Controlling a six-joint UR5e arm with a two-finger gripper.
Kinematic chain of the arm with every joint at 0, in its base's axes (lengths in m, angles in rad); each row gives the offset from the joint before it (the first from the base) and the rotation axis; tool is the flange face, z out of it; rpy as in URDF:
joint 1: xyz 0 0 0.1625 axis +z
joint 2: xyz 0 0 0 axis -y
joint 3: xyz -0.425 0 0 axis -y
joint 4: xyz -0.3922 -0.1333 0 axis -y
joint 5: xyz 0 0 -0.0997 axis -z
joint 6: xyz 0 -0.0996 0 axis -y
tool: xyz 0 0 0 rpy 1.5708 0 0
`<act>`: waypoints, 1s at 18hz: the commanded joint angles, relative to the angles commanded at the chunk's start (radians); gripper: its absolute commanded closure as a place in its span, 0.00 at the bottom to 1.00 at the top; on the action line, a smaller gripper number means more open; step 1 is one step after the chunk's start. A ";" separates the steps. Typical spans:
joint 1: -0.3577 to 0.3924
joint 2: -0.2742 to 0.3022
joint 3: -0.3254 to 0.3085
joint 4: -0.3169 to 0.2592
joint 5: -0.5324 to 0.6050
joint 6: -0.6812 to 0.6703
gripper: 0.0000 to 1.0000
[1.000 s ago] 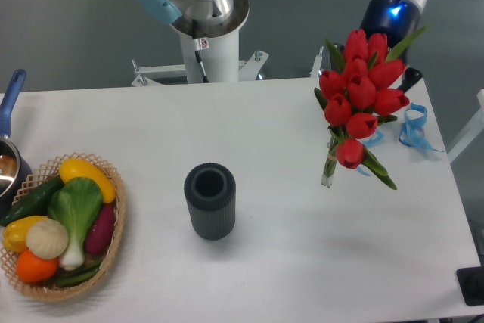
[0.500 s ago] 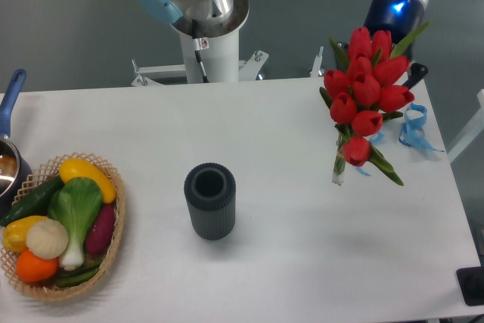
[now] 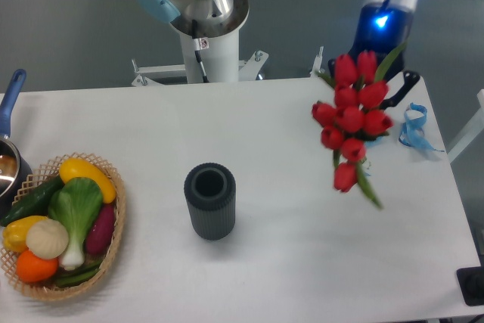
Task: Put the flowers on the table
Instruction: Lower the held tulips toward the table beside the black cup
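Note:
The flowers (image 3: 352,115), a bunch of red tulips with green leaves, hang in the air over the right side of the white table (image 3: 287,262), slightly blurred. Their blossoms face the camera and the stems are mostly hidden behind them. My gripper (image 3: 393,87) is at the top right of the bunch, under the wrist with the blue light (image 3: 380,22). Its fingers are largely hidden by the blossoms; one black finger (image 3: 406,81) shows beside them. The bunch is held off the table.
A dark ribbed cylinder vase (image 3: 209,200) stands mid-table. A wicker basket of vegetables (image 3: 60,225) sits at the front left, with a blue-handled pot (image 3: 10,122) behind it. A blue ribbon (image 3: 413,128) lies at the right edge. The robot base (image 3: 203,28) stands behind the table.
The bunch has swung: its blossoms turned more toward the camera, the pale stem ends at the lower left are out of sight, and the wrist shifted slightly left.

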 joint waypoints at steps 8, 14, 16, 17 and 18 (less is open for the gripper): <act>-0.115 -0.132 0.028 0.000 0.338 0.124 0.65; -0.120 -0.244 0.080 0.002 0.355 0.143 0.65; -0.132 -0.281 0.104 0.000 0.365 0.143 0.65; -0.138 -0.293 0.116 0.000 0.382 0.143 0.65; -0.152 -0.310 0.126 -0.002 0.393 0.141 0.65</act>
